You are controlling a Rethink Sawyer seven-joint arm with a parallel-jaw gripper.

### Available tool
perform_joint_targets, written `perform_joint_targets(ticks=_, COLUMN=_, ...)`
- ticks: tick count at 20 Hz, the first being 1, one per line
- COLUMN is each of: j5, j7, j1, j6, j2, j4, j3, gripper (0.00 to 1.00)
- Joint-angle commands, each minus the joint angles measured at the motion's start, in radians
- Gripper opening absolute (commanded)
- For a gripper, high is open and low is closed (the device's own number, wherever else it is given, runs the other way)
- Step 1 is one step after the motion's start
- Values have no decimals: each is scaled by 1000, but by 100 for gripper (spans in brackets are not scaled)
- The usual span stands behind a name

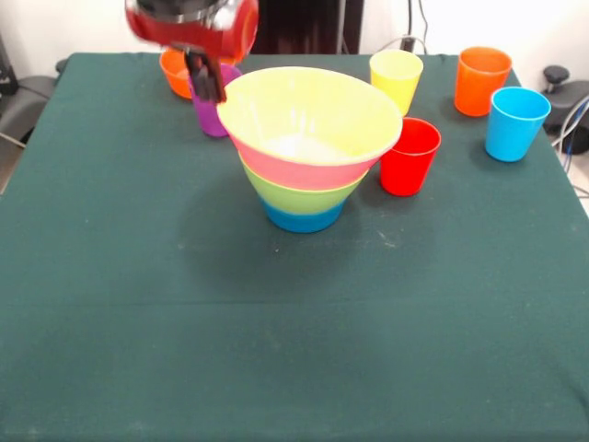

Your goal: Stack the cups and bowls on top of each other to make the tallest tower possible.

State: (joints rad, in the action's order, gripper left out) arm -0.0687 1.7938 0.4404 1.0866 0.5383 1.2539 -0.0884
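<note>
Standing a little beyond the middle of the green tabletop (138, 350), the tower (308, 152) is seen as a flaring stack of nested bowls: a blue bowl (302, 219) at the base, a green bowl (299, 194) in it, a pink bowl (294, 168) above that, and a wide bowl (308, 115) on top whose inside looks yellowish. The stack is tilted slightly, its rim lower toward the right edge. Just beside it, on the right-edge side, a red cup (409, 157) is set upright, apart from the tower. Toward the far right corner, a yellow cup (396, 80), an orange cup (481, 80) and a light blue cup (516, 122) are placed upright, each apart from the others. Toward the far edge, left of the tower, a purple cup (212, 110) is seen, with a small orange bowl (173, 72) just behind it. The gripper (207, 81) is hung over the purple cup, blurred; whether its jaws are open or closed cannot be told.
</note>
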Motion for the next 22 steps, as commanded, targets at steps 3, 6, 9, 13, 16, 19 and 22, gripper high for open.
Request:
perform_joint_targets(ticks=3, j5=-66, j7=80, j1=-4, j6=-134, j2=-154, j4=-39, j3=11, gripper=0)
perform_joint_targets(ticks=6, j5=-60, j7=52, j1=8, j6=-172, j2=-157, j4=-15, j3=9, gripper=0)
perform_joint_targets(ticks=9, j5=-56, j7=29, j1=18, j6=-204, j2=-138, j4=29, j3=7, gripper=0)
perform_joint_targets(ticks=13, j5=-54, j7=5, j1=38, j6=-236, j2=-126, j4=74, j3=0, gripper=0)
perform_joint_targets(ticks=16, j5=-55, j7=-5, j1=49, j6=-247, j2=-120, j4=92, j3=-3, gripper=0)
perform_joint_targets(ticks=19, j5=-58, j7=-17, j1=55, j6=-223, j2=-149, j4=37, j3=-7, gripper=0)
perform_joint_targets(ticks=22, j5=-67, j7=-30, j1=61, j6=-213, j2=-158, j4=15, j3=-8, gripper=0)
